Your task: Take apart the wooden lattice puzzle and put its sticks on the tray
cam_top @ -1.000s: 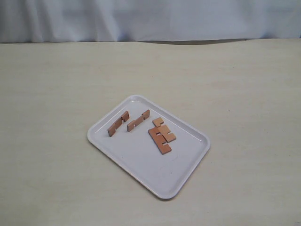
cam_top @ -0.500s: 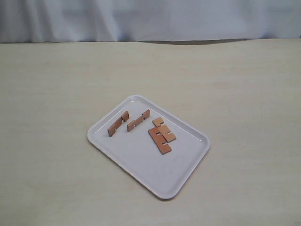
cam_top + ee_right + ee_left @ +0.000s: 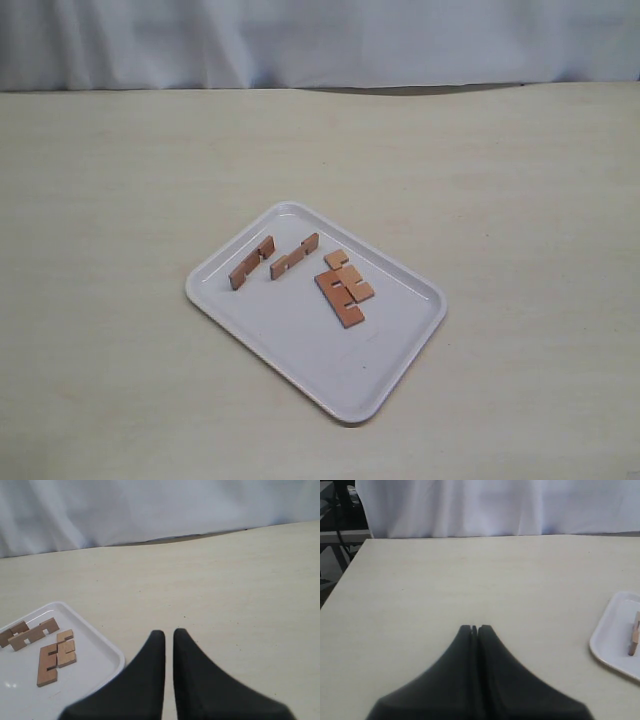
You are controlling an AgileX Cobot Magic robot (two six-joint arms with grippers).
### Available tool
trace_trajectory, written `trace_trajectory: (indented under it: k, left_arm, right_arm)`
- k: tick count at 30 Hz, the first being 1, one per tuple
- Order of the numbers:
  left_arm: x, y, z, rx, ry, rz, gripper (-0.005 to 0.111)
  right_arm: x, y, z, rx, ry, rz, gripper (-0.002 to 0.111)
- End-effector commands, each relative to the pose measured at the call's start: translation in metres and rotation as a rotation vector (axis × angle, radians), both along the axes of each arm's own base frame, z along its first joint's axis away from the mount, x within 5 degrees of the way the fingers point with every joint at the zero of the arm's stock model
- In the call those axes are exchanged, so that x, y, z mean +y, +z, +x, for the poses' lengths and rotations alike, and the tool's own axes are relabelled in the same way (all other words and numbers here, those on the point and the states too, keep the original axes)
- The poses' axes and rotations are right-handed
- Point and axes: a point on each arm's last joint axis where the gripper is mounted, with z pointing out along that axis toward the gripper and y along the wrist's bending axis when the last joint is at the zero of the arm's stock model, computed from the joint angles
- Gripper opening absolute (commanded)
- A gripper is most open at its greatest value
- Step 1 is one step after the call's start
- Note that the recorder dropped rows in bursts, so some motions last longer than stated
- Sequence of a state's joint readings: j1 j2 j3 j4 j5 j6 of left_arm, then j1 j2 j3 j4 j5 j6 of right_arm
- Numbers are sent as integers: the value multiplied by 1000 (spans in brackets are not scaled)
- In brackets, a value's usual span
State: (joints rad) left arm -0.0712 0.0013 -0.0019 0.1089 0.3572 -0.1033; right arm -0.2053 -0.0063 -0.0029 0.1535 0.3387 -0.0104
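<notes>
- The white tray [image 3: 380, 350] sits on the pale counter [image 3: 120, 180] just below the middle of the exterior view, with its long sides running from 10 o'clock to 4 o'clock.
- All four reddish-brown sticks lie inside its rim, and no hash-shaped grid shows anywhere.
- The first stick [image 3: 250, 262] and the second stick [image 3: 294, 256] lie apart from each other, at about 10 to 11 o'clock from the tray's centre.
- The touching pair [image 3: 345, 290] lies near the tray's centre, side by side with notched edges facing. I cannot tell whether the notches are meshed.
- Neither arm appears in the exterior view.
- The left tool [image 3: 475, 628] is closed with its tips touching. It is empty and over bare counter well away from the tray.
- The right tool [image 3: 169, 632] is all but closed, with a thin slit between its tips. It holds nothing and is outside the tray's rim.
- I judge the task almost or fully finished, with only the touching pair in doubt.
- To finish well, I would check that pair closely first.
- If it is locked, I would pin one stick with one tool and slide the other off along its notch.
- I would keep low and slow so nothing skids over the shallow rim.
</notes>
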Motion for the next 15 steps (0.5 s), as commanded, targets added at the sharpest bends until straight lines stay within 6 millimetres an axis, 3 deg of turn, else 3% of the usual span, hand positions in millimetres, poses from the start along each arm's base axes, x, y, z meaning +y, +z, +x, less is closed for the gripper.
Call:
trace_trajectory:
  k: [1,15]
  left_arm:
    - [1,1,0,-16,-4,34,0]
    - [0,1,0,-22,-5,31,0]
  right_arm:
    - [0,-1,0,9,2,2,6]
    - [0,-1,0,9,2,2,6]
